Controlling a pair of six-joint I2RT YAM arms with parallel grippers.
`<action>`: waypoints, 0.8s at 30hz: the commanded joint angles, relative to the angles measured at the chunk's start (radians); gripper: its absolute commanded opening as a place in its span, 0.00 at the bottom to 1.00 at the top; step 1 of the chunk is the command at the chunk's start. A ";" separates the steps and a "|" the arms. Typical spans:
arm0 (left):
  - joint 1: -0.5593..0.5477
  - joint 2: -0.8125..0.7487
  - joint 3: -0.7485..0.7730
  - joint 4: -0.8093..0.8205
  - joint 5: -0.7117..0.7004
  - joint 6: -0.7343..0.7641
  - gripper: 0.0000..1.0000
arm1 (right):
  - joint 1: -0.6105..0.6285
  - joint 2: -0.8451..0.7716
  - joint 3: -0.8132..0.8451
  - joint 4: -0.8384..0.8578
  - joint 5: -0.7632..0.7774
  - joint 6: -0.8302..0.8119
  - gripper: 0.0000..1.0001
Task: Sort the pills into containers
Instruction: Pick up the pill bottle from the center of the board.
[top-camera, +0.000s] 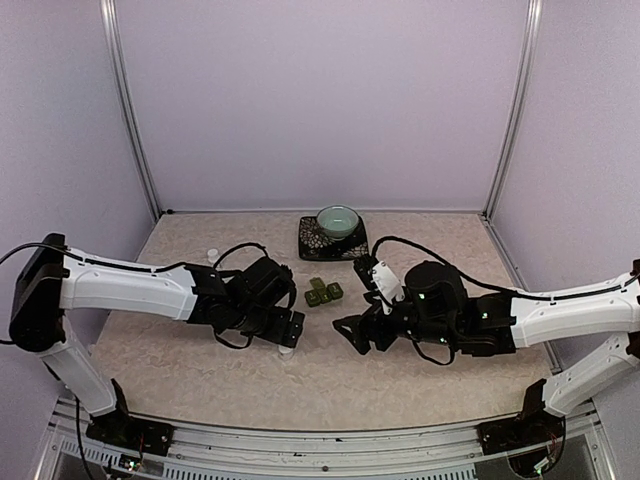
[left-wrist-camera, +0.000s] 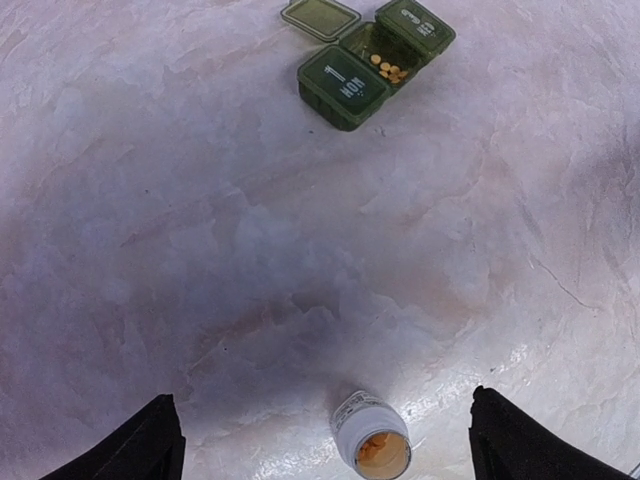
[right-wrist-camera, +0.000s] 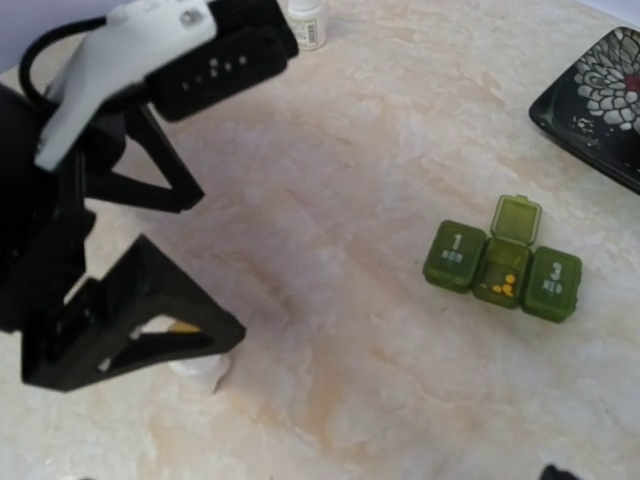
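Counter (top-camera: 200, 380), pale marbled surface. Both arms reach in from the near edge.

Containers (left-wrist-camera: 365, 60): a dark green strip of three joined compartments, lying flat on the counter between the two arms and just short of a black patterned plate (top-camera: 308, 243). A teal bowl (top-camera: 337, 220) sits on that plate. The middle lid stands open, tipped back toward the plate. The outer two lids are closed, marked 1 MON and 3 WED. Small orange pills (left-wrist-camera: 388, 70) lie in the open middle compartment.

Left arm (top-camera: 130, 285): left jaws wide, holding nothing. An open white pill bottle (left-wrist-camera: 372, 437) stands upright on the counter between the two fingers (left-wrist-camera: 150, 445), with a gap on either side. More orange pills show inside it. The bottle is well apart from the containers.

Right arm (top-camera: 570, 315): right jaws wide, holding nothing, well above the counter, pointed toward the left jaws and the bottle.

A small white object (top-camera: 212, 255) sits alone on the far left of the counter; cap or bottle, cannot tell.
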 joint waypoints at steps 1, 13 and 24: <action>-0.037 0.051 0.039 -0.047 0.009 -0.002 0.96 | -0.008 -0.019 -0.006 -0.008 0.014 0.005 0.94; -0.069 0.108 0.062 -0.094 -0.031 -0.028 0.77 | -0.013 -0.030 -0.010 -0.009 0.006 0.004 0.94; -0.069 0.123 0.066 -0.093 -0.027 -0.027 0.46 | -0.015 -0.049 -0.023 -0.008 0.007 0.004 0.94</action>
